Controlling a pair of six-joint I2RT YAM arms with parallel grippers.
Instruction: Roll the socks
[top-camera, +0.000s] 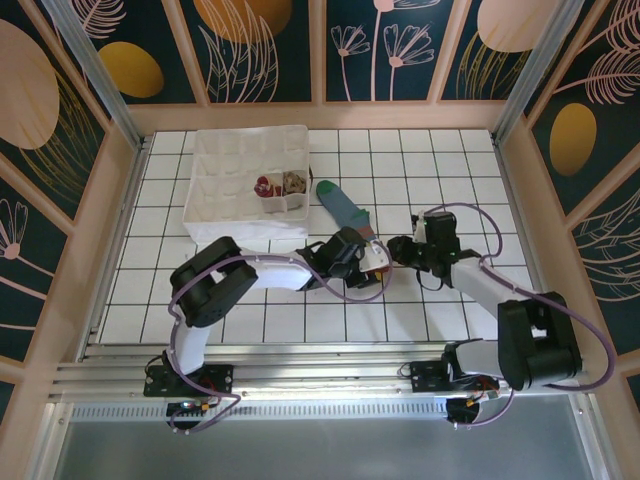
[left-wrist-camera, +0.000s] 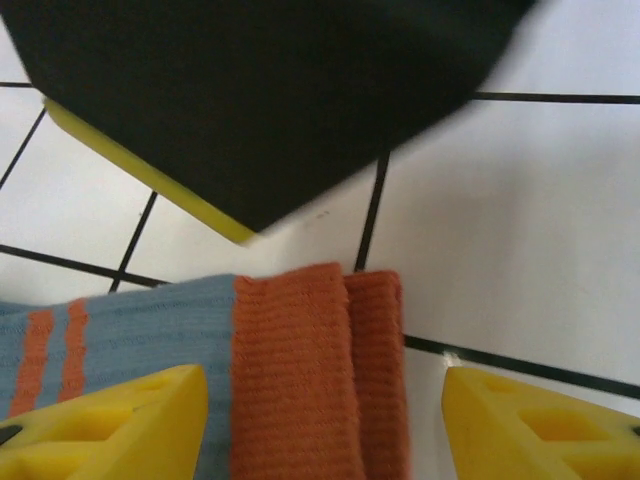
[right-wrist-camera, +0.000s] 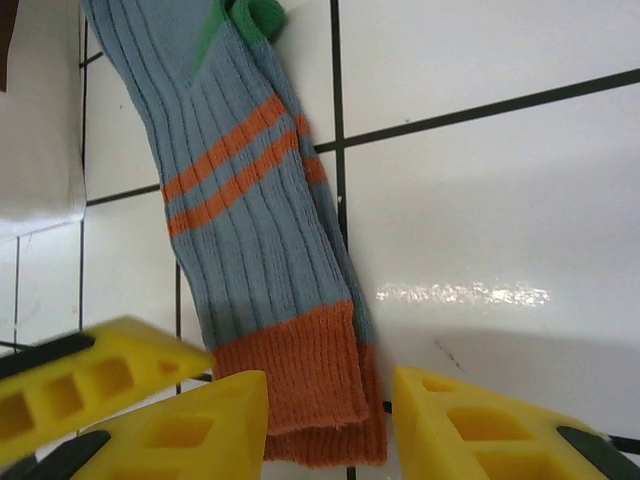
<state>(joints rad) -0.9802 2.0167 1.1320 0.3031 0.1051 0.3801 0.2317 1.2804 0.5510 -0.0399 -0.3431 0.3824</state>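
Observation:
Two blue-grey socks, each with a green toe (right-wrist-camera: 250, 15), two orange stripes and an orange cuff (right-wrist-camera: 310, 385), lie flat one on top of the other on the tiled table. In the left wrist view the two cuffs lie one on the other. My left gripper (left-wrist-camera: 320, 430) is open and straddles them, the left finger over the blue part and the right finger clear of the cloth. My right gripper (right-wrist-camera: 330, 430) is open at the same cuffs from the other side, with table showing between the cuffs and its right finger. In the top view both grippers, left (top-camera: 372, 268) and right (top-camera: 398, 250), meet at the socks' near end.
A white divided box (top-camera: 215, 190) stands at the back left, just left of the socks' toes. It holds a red-toned sock bundle (top-camera: 264, 185) and a tan one (top-camera: 293, 182). The right gripper's dark body (left-wrist-camera: 250, 100) hangs close above the left fingers.

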